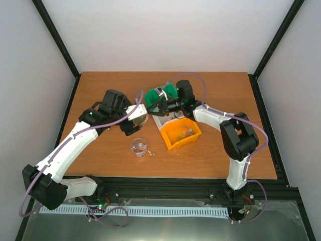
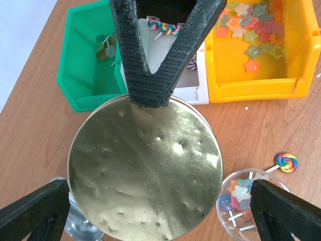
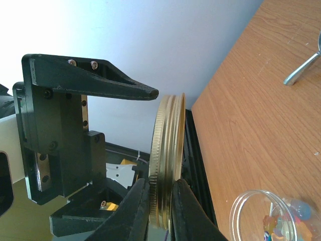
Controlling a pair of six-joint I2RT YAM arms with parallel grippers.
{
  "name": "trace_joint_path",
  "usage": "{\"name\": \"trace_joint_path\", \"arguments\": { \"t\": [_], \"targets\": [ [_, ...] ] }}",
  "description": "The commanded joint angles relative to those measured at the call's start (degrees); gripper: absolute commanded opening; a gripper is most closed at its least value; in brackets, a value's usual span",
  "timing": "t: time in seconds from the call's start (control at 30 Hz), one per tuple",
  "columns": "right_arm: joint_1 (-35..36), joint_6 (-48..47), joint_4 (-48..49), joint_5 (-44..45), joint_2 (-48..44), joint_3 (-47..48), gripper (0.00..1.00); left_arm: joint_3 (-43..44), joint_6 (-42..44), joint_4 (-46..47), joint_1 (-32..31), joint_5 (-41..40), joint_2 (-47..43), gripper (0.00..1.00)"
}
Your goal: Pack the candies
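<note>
A gold lid [image 2: 145,170] hangs edge-down over the table. My right gripper [image 3: 161,193] is shut on its rim, and its black fingers [image 2: 150,85] show pinching the lid's top edge in the left wrist view. My left gripper [image 2: 158,193] is open, with its fingers [image 2: 35,213] spread on either side of the lid. A small clear jar [image 2: 235,216] stands on the table below, with star candies [image 2: 239,193] and sticks inside. One swirl lollipop [image 2: 287,161] lies beside it. In the top view the lid [image 1: 141,119] hangs above the jar [image 1: 139,146].
A green bin [image 2: 85,95], a white bin [image 2: 193,93] with lollipops and an orange bin [image 2: 261,88] with star candies stand side by side to the right of the lid. A metal scoop [image 2: 83,228] lies at the lid's lower left, and its handle [image 3: 301,70] shows on the table.
</note>
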Motion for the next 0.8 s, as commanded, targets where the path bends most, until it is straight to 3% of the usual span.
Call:
{"name": "trace_joint_path", "arguments": {
  "t": [0.0,0.6,0.77],
  "targets": [
    [0.45,0.03,0.51,-0.92,-0.72,0.35,0.04,0.67,-0.93,0.98,-0.69,-0.42,0.17,1.00],
    [0.61,-2.08,-2.35,-2.17,-0.56,1.67,0.03,2.03,-0.25,2.69,-0.69,-1.59,3.12,0.99],
    [0.65,-2.24,-2.82,-2.21,-0.19,2.00,0.03,2.04,-0.17,2.79,-0.69,-1.24,3.21,0.94]
  ]
}}
